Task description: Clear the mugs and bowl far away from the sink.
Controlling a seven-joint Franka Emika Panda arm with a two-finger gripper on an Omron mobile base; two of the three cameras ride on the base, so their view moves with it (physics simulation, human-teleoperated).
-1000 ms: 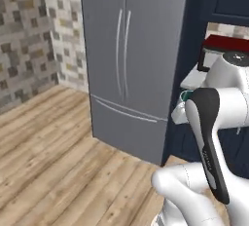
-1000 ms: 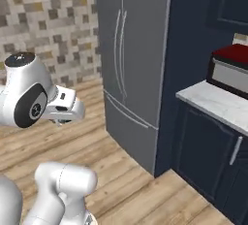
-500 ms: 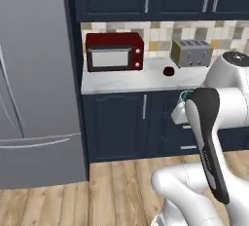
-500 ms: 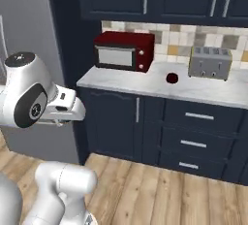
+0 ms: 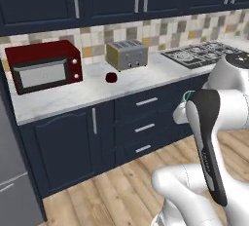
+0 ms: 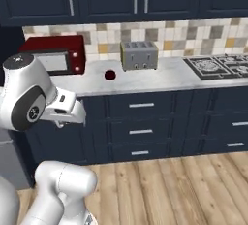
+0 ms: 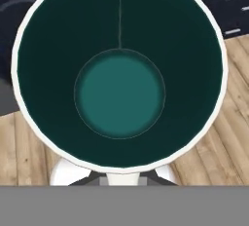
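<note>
One mug, dark maroon red (image 5: 111, 77), stands on the pale counter (image 5: 73, 98) between the red microwave (image 5: 43, 65), at its 9 o'clock, and the silver toaster (image 5: 127, 54), at its 2 o'clock, apart from both. A black cooktop (image 5: 204, 53) lies far along the counter at 3 o'clock. The second mug (image 7: 119, 71), teal-green inside with a pale rim, sits close before the hand camera, mouth toward the lens. The gripper is clenched; its fingertips are hidden, and the mug appears held in it, above the wooden floor (image 7: 221, 137).
</note>
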